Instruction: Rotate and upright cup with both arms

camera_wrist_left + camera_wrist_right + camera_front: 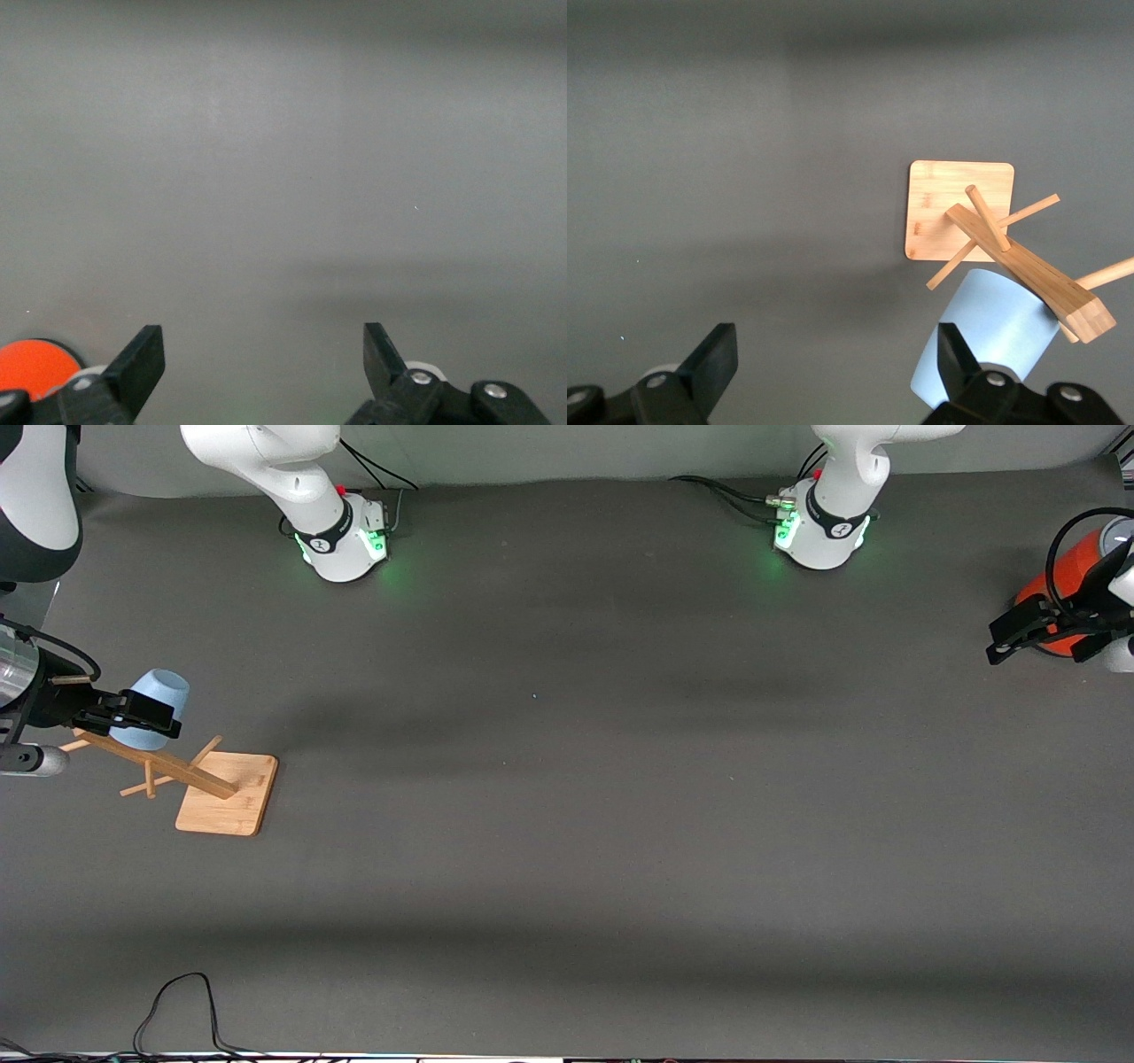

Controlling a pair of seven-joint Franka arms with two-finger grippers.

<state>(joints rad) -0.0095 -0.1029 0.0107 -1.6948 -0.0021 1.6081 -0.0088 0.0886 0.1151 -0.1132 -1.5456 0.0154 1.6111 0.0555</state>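
The pale blue cup [162, 693] hangs mouth-down on a peg of a wooden mug rack [227, 794] at the right arm's end of the table. My right gripper [168, 719] is open and empty, well above the cup. In the right wrist view the cup [997, 332] lies just outside one finger, not between the jaws of the right gripper [834, 345]. My left gripper [997, 645] is open and empty at the left arm's end of the table, with only bare table between its fingers in the left wrist view [264, 345].
The rack [943, 208] has a square bamboo base and a post with several pegs. An orange-red can [1059, 571] stands right beside the left gripper and shows in the left wrist view [31, 363]. A black cable [177, 1010] lies at the table's near edge.
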